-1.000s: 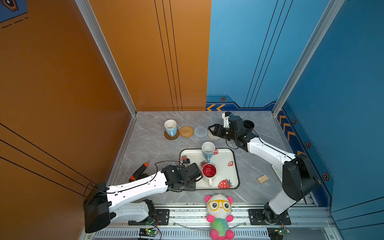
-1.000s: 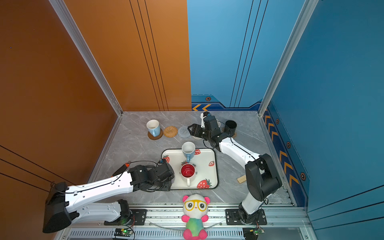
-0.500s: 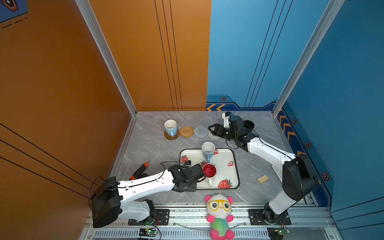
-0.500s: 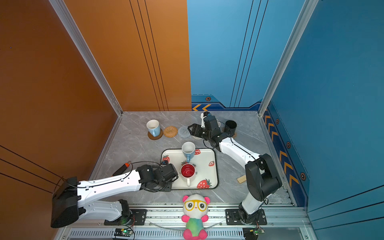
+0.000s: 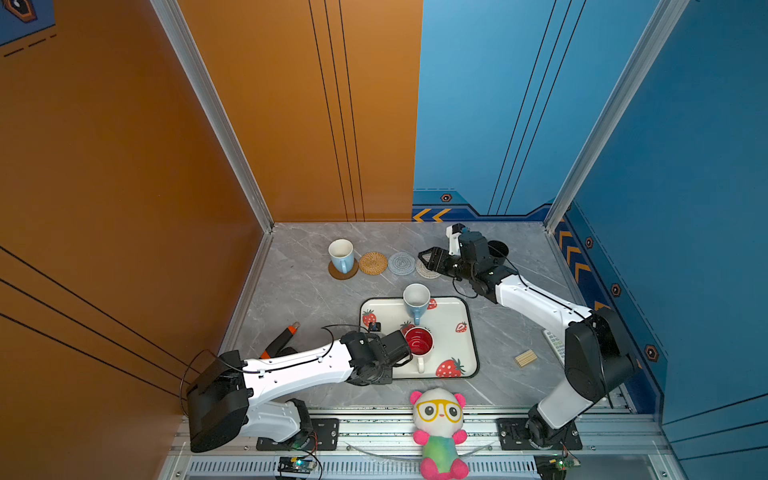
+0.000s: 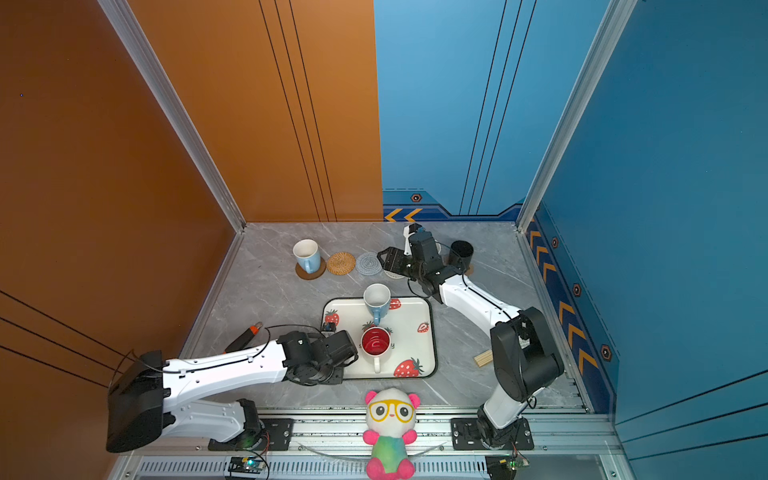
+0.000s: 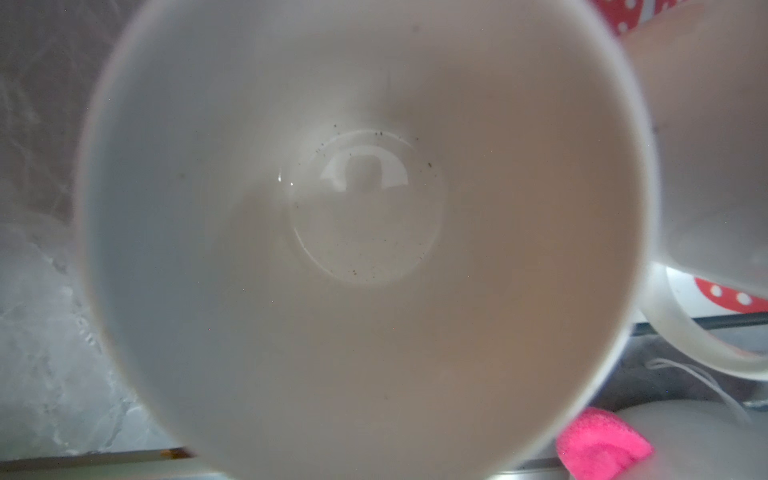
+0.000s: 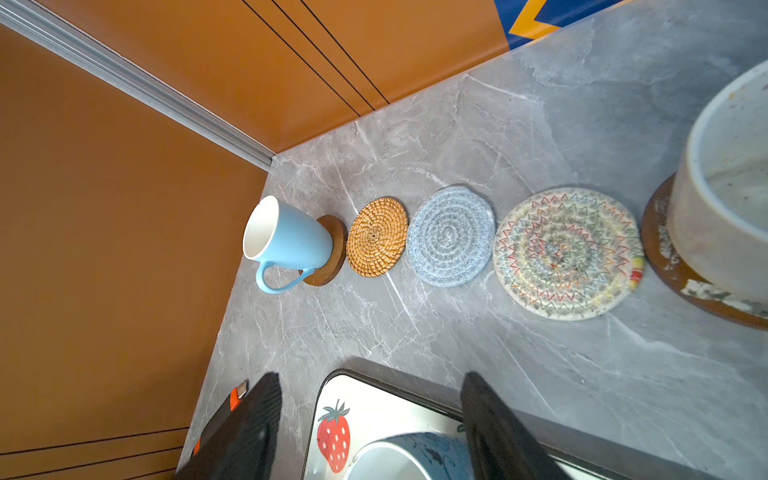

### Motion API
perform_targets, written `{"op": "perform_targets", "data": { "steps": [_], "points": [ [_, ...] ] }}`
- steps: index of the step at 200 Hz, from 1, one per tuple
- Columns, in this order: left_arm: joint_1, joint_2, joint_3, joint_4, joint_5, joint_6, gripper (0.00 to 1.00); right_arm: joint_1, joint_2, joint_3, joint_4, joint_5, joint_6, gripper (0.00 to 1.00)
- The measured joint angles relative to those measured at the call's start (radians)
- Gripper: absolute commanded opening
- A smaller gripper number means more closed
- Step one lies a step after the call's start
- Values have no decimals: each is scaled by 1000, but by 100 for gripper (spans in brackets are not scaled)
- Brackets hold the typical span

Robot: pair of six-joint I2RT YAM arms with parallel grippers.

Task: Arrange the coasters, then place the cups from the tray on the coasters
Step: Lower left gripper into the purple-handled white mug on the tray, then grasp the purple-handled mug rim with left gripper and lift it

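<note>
- While your left gripper [image 5: 399, 349] sits low over the left edge of the tray [image 5: 446, 345] in both top views, its wrist camera looks straight down into a pale-lined cup [image 7: 365, 232]. I judge the step in hand to be the grasp on this cup.
- Its jaws are partly open, though neither finger shows in the wrist view.
- Mind the red-lined mug [image 5: 419, 343] at the tray's middle. Its body and handle sit just beside the pale-lined cup, so pinch the wall on the side away from it. Then lift straight up, clear of the tray's rim, before travelling.
- Beyond the tray's far edge the rattan coaster [image 8: 377, 237], grey-blue coaster [image 8: 451, 237] and beige coaster [image 8: 567, 253] lie bare in a row. The rattan one looks the easiest reach for this arm.
- Your right gripper [image 8: 370, 378] hovers beyond the tray's far edge, fingers [image 8: 245, 432] spread with nothing between them. Hold it clear of the carrying path.
- Also beyond the tray are the far blue cup [image 5: 341, 255] on a wooden disc [image 8: 332, 245], the speckled cup [image 8: 731, 199] on another, and the black cup [image 5: 498, 248]. A second blue cup [image 5: 415, 301] waits at the tray's far edge.
- Against a second ago, the left arm has stretched further toward the tray. The right arm, cups and coasters are unchanged.
</note>
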Motion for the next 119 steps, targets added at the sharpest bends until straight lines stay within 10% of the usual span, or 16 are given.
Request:
{"op": "perform_targets", "data": {
  "steps": [119],
  "points": [
    [-13, 15, -25, 37, -42, -16, 21, 0, 0, -2, 1, -8, 3, 67]
  ]
}}
